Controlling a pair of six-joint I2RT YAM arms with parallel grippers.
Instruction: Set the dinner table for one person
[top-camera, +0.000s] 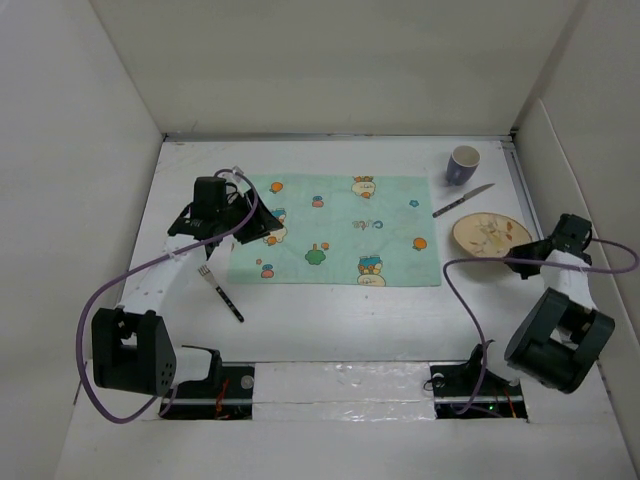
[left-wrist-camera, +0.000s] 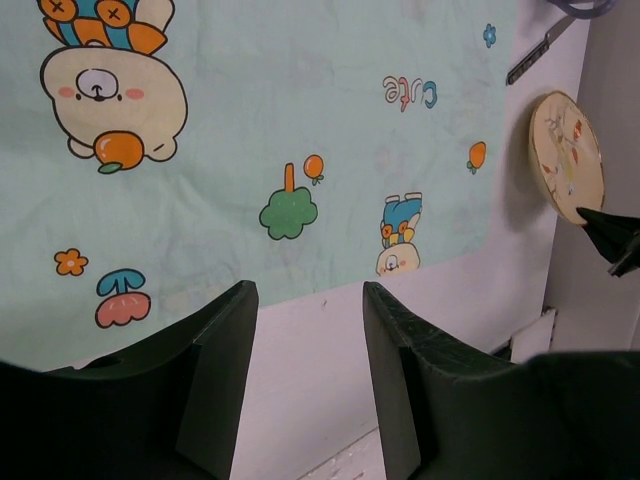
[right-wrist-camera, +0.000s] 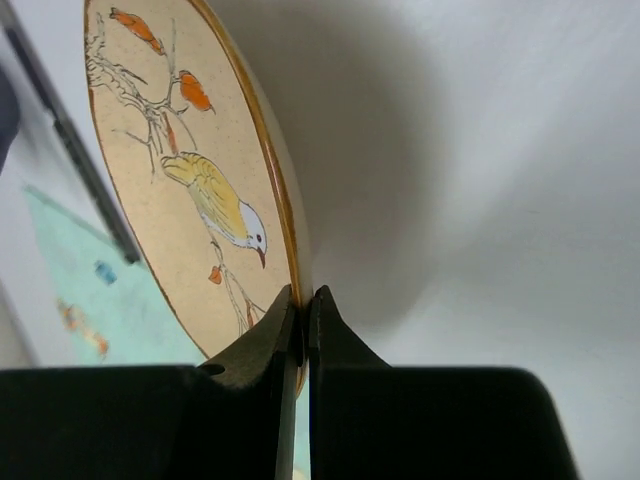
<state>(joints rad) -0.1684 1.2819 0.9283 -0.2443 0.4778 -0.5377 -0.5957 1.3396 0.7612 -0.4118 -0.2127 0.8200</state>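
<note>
Looking across the dinner table (top-camera: 330, 330), you have the green mat (top-camera: 340, 230) filling the middle of that wide white surface, with the plate (top-camera: 488, 233) out beyond the mat's 3 o'clock edge.

The plate is your main risk. The right gripper (right-wrist-camera: 302, 305) has its fingers pressed together on only a thin bit of rim, at the plate's 4 o'clock edge. I judge that a quick swing or tilt could let the plate pivot and slip out. If you drag it low, it may catch the mat's edge and ruck the cloth.

The knife (top-camera: 463, 201) lies just beside the plate at its 11 o'clock, and the cup (top-camera: 463, 163) stands just past the knife. A careless sweep could knock either. The fork (top-camera: 220, 290) lies off the mat's 8 o'clock corner, well apart.

Your right arm is folded back, with its wrist aimed toward 9 o'clock. Your left arm reaches over the mat's 9 o'clock edge, and the left gripper (left-wrist-camera: 310, 295) is spread and empty.
</note>
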